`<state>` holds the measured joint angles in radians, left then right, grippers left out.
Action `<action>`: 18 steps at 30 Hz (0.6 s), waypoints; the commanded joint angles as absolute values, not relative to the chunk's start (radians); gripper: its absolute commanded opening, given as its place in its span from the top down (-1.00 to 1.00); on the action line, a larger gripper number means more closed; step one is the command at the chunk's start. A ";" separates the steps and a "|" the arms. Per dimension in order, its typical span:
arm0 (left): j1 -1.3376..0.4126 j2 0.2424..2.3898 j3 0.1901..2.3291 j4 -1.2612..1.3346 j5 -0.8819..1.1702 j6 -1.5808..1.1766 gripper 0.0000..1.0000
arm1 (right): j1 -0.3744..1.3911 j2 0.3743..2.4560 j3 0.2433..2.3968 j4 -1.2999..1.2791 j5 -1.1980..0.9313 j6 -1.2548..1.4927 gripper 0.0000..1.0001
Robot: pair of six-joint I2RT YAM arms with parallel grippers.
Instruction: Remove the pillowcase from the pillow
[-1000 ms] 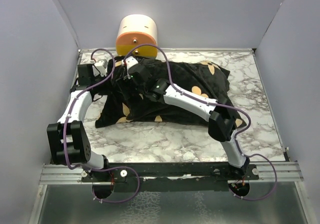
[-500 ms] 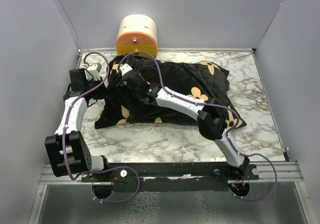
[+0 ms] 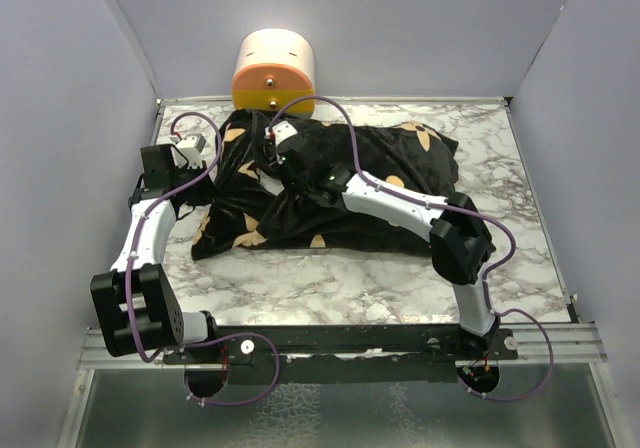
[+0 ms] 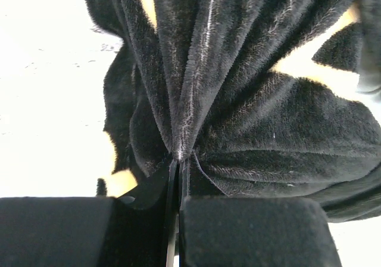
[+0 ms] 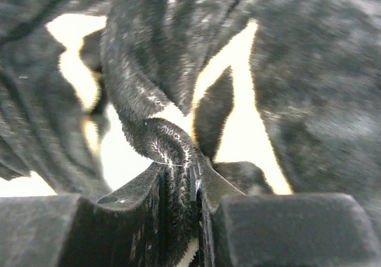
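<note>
One pillowcase (image 3: 390,158), black with tan flower prints, lies across the far half of the marble bench (image 3: 330,278). It is plump on its right part and gathered into folds at its left end. The pillow itself is mostly covered, but a white part shows through a gap near the right gripper. One cream-and-orange cylinder (image 3: 273,68) stands at the far edge, just behind the pillowcase's left end.

Both arms reach to that bunched left end. The left gripper (image 4: 178,180) comes in from the left side and is pressed together on a single ridge of black pile, with folds fanning out from the pinch. The right gripper (image 5: 178,183) comes across the top of the pillowcase and is clamped on one twisted roll of the same fabric.
</note>
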<state>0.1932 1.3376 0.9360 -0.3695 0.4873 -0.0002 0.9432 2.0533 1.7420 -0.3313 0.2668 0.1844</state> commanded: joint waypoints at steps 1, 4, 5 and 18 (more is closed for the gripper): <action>0.213 1.290 0.909 -0.371 0.391 0.057 1.00 | 0.884 1.974 1.679 -0.362 0.319 0.197 0.65; 0.214 1.278 0.901 -0.372 0.350 0.077 1.00 | 0.866 1.945 1.651 -0.362 0.316 0.208 0.65; 0.216 1.275 0.900 -0.372 0.335 0.086 1.00 | 0.859 1.935 1.643 -0.364 0.314 0.210 0.65; 0.178 1.206 1.014 -0.430 0.417 0.079 -0.25 | 0.816 1.946 1.506 -0.299 0.088 0.318 0.66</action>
